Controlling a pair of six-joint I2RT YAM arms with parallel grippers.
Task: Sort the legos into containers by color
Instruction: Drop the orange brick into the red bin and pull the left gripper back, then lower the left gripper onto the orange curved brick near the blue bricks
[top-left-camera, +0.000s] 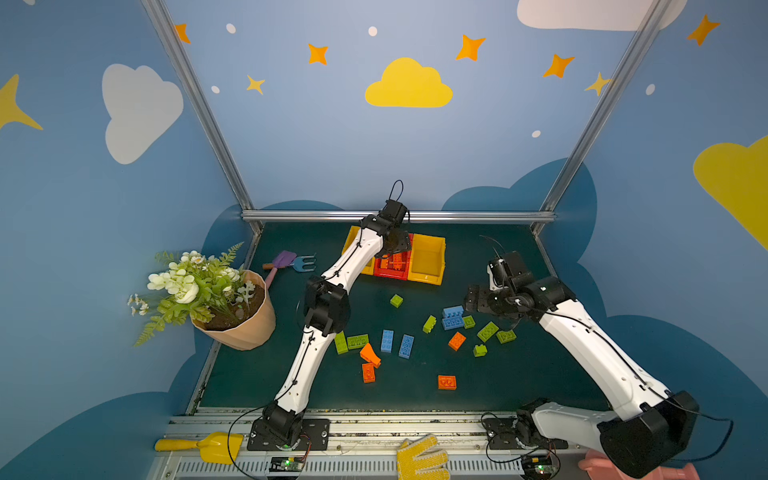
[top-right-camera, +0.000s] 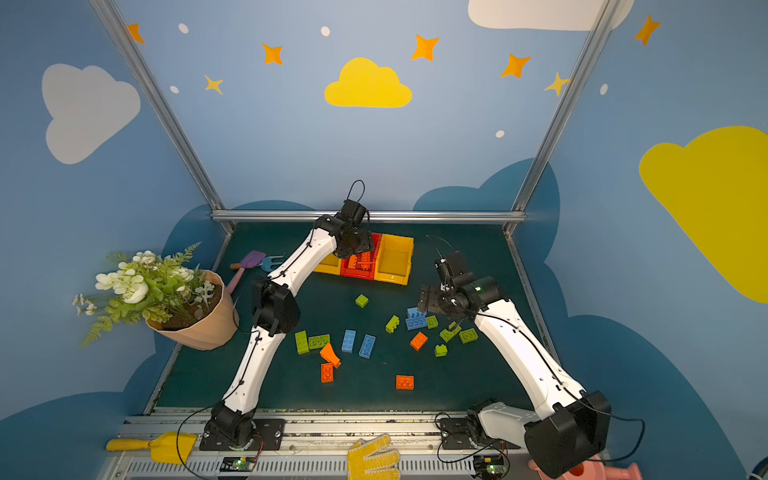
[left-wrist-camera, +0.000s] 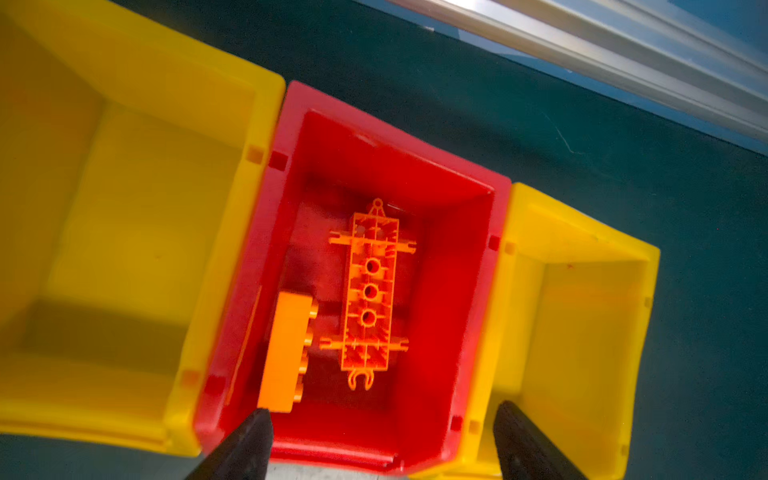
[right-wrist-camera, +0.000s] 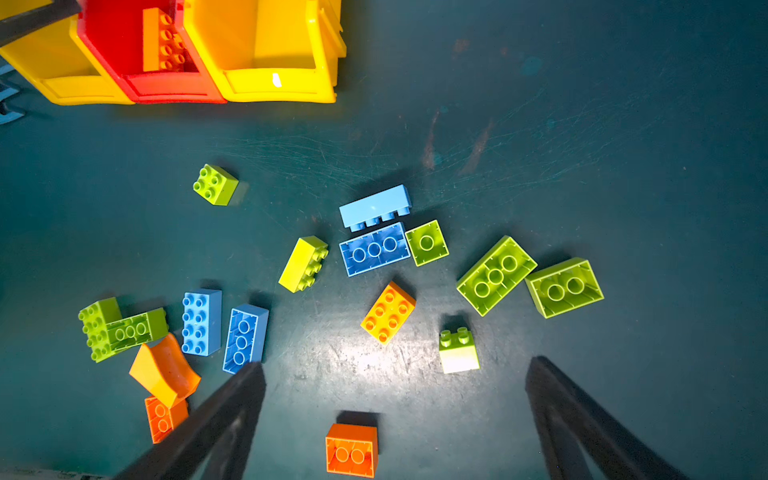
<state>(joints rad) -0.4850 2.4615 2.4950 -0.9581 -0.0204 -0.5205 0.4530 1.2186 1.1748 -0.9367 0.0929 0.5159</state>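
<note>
The left arm (top-left-camera: 299, 374) and right arm (top-left-camera: 590, 345) share white shells, black joint housings and thin black cables.

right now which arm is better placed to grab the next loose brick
Likely right: the right gripper hangs open near the loose orange studded plastic brick; the left gripper is far back over the red plastic bin.

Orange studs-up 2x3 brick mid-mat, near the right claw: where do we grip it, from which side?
Likely its two long side walls, across the narrow width, coming straight down with the right claw. The orange brick lies flat, studs up, skewed, with bare mat along both long sides, so turn the wrist to match.
</note>
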